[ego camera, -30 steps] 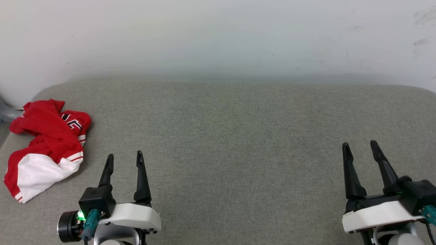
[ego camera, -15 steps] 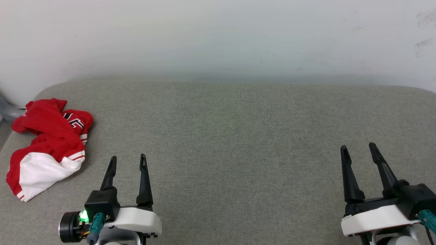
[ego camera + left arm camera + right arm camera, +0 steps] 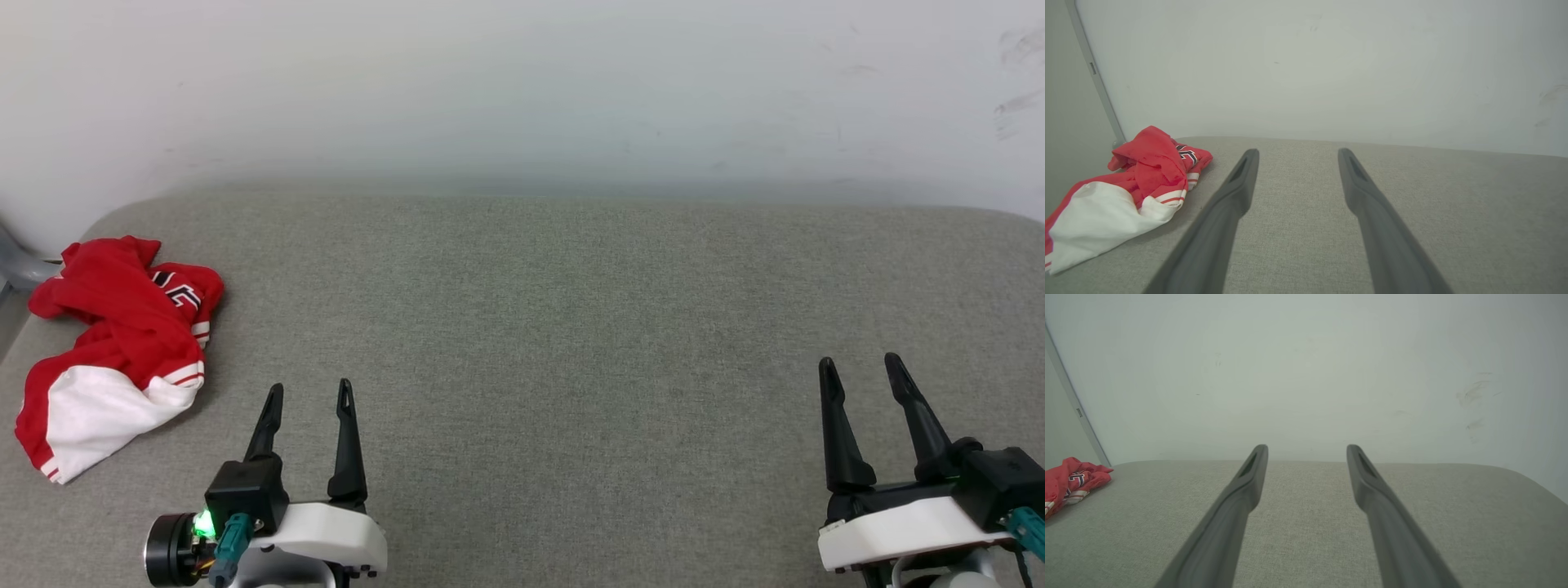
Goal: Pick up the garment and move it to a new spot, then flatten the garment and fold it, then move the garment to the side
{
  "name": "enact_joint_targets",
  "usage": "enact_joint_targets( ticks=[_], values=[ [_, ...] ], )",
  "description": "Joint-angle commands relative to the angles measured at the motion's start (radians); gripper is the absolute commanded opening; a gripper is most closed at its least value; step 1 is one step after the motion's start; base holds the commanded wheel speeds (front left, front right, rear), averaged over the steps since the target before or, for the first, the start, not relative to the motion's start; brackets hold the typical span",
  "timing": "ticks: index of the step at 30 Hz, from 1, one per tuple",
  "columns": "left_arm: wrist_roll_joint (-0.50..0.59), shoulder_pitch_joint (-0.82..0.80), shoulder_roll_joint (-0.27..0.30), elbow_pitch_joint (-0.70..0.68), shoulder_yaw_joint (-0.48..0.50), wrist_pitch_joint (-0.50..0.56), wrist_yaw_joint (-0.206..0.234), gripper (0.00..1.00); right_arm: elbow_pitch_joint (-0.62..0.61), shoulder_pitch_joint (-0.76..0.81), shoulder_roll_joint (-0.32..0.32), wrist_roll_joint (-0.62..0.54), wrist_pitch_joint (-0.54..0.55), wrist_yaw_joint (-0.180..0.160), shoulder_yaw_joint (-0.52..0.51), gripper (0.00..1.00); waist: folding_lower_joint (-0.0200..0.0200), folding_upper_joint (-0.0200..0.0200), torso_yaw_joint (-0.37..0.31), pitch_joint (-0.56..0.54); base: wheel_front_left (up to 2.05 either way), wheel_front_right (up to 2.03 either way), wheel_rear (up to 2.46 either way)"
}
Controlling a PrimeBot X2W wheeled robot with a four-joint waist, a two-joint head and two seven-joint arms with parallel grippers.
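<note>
Garment (image 3: 114, 351): crumpled heap at far-left edge of grey surface (image 3: 571, 327), long axis running near-to-far. Left gripper (image 3: 311, 388): spread apart, empty, garment lying ahead-left, near. Right gripper (image 3: 859, 362): spread apart, empty, well apart from garment. Nearer arm: left.

Crumpled at the left of the head view, the garment (image 3: 114, 343) hides most of its chest lettering in folds. The right wrist view's left edge cuts it off. A grey object (image 3: 15, 263) beside it is unidentifiable.
</note>
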Motion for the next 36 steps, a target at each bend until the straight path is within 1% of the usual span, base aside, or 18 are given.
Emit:
enact_joint_targets(
  ticks=[1,13,24,31,36],
  values=[
    [-0.005,0.005,-0.001,0.003,0.000,-0.008,-0.002,1.00,0.001,0.008,0.003,0.004,-0.002,-0.001,-0.002,1.00,0.0001,0.0000,0.000,0.000,0.00,0.00,0.00],
    [-0.011,-0.002,-0.002,0.023,-0.006,-0.008,0.005,1.00,0.013,0.008,0.003,0.011,-0.002,-0.001,-0.001,1.00,0.0001,0.0000,0.001,0.000,0.00,0.00,0.00],
    [-0.006,-0.011,-0.001,0.029,-0.006,-0.008,0.015,1.00,0.015,0.012,0.003,0.006,-0.002,-0.001,0.000,1.00,0.0001,0.0000,0.014,0.002,0.00,0.00,0.00],
    [-0.008,-0.016,-0.002,0.021,0.017,-0.008,0.022,1.00,0.010,0.016,0.003,0.005,-0.002,-0.001,0.002,1.00,0.0001,0.0000,0.053,0.006,0.00,0.00,0.00],
    [-0.002,-0.024,-0.001,0.020,0.020,-0.007,0.014,1.00,0.008,0.018,0.003,0.002,-0.002,-0.001,0.003,1.00,0.0001,0.0000,0.105,0.010,0.00,0.00,0.00]
  ],
)
